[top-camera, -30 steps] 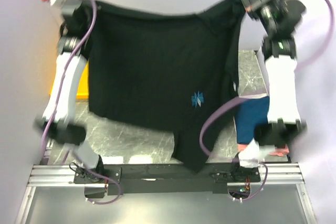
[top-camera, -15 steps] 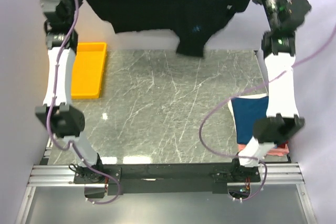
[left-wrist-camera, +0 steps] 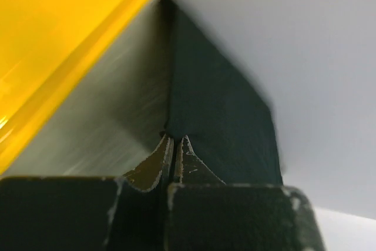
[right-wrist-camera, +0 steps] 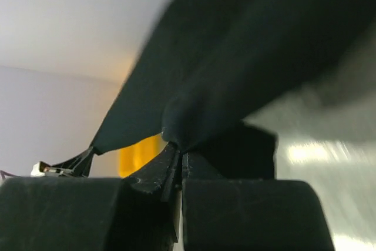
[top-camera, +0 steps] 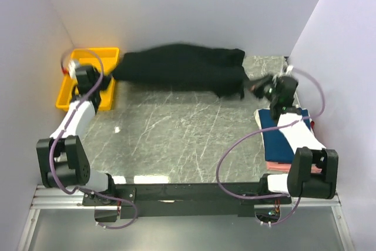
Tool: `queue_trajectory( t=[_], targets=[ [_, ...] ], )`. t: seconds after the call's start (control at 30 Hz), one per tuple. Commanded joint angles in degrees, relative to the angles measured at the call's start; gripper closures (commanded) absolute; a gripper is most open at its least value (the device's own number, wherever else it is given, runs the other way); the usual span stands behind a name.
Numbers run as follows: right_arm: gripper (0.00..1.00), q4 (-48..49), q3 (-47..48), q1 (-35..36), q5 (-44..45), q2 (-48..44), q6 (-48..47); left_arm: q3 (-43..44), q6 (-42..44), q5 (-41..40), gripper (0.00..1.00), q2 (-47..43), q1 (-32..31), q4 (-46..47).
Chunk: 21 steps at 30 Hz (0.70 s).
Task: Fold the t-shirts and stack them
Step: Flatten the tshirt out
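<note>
The large black t-shirt [top-camera: 179, 69] lies stretched along the far edge of the table, low over the surface. My left gripper [top-camera: 108, 77] is shut on its left end, next to the yellow tray; in the left wrist view [left-wrist-camera: 174, 140] the cloth [left-wrist-camera: 217, 110] runs away from the closed jaws. My right gripper [top-camera: 254, 84] is shut on its right end; in the right wrist view [right-wrist-camera: 177, 148] the cloth [right-wrist-camera: 235, 69] bunches at the jaws. A folded navy t-shirt [top-camera: 282, 136] lies at the right under my right arm, with a pink/red one [top-camera: 281, 166] showing beneath it.
The yellow plastic tray [top-camera: 67, 89] stands at the far left of the marble table [top-camera: 176, 139], and it fills the upper left of the left wrist view [left-wrist-camera: 53, 39]. White walls close in the back and both sides.
Both grippers have come down from high up to the table's far edge, carrying the black t-shirt. It hung spread in the air before; now it lies along the table.
</note>
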Motion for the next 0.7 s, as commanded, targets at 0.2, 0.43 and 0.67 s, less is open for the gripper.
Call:
queue_trajectory(
  t=[0.2,0.43,0.67],
  targets=[
    [1.00,-14.3,-18.3,-0.1,-3.6,-10.9,-4.4,-21.4,-5.2,-6.1,1.00,-16.8,0.4,-15.0],
    [1.00,-22.7,-28.2,-0.1,-4.6,-19.8,-8.7,-33.5,-6.1,-10.4,1.00,-29.5,0.3,-25.0],
    [1.00,-36.1,-30.7,-0.1,-3.1,-35.3,-10.7,-34.2,-6.5,-14.0,1.00,-34.7,0.4,-32.9]
  ],
)
